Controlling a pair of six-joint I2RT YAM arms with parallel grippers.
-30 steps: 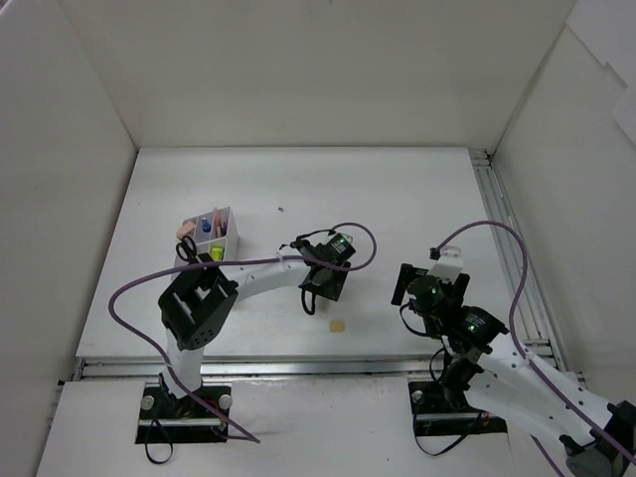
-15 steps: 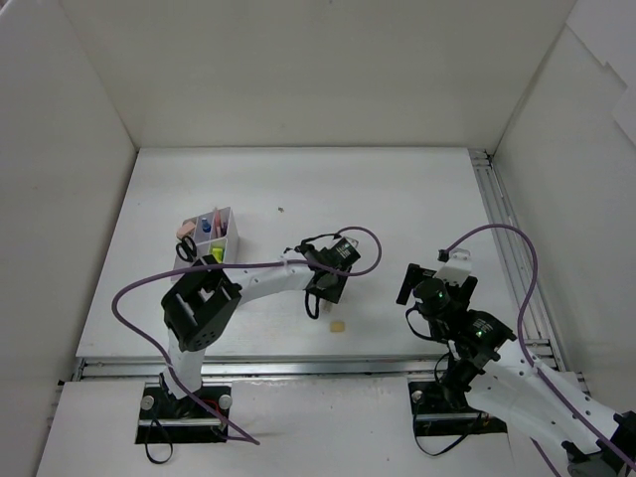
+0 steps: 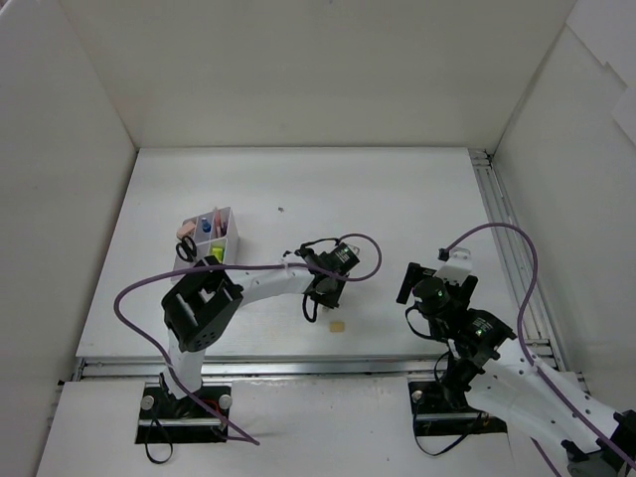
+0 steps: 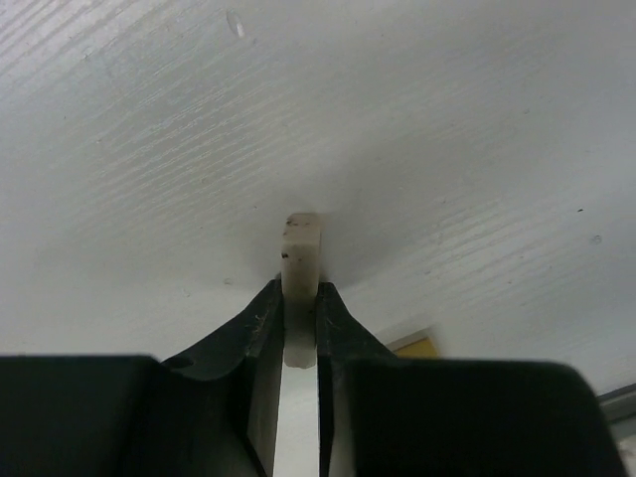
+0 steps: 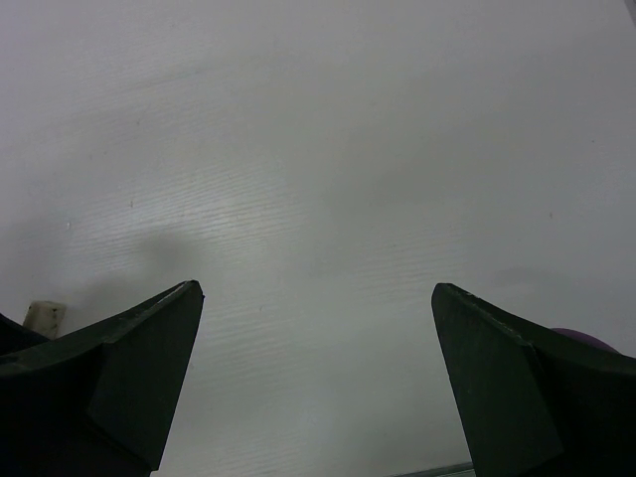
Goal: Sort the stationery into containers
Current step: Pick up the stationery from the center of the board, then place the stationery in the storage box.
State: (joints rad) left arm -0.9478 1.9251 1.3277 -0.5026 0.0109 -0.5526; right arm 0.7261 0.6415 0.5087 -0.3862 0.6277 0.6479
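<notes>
Gripping now | our left tool (image 4: 300,296) has just closed from half apart onto the pale eraser (image 4: 302,243) on the worktop (image 4: 457,139); right tool (image 5: 316,308) gapes wide, holding nothing | second eraser (image 3: 338,325) lies near; divided box (image 3: 227,238) well apart | we judge lifting comes next

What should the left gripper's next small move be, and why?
Probably a short lift straight up. The left gripper is shut on the white eraser, which appears to rest on the table, and the divided box lies away to its left.
</notes>
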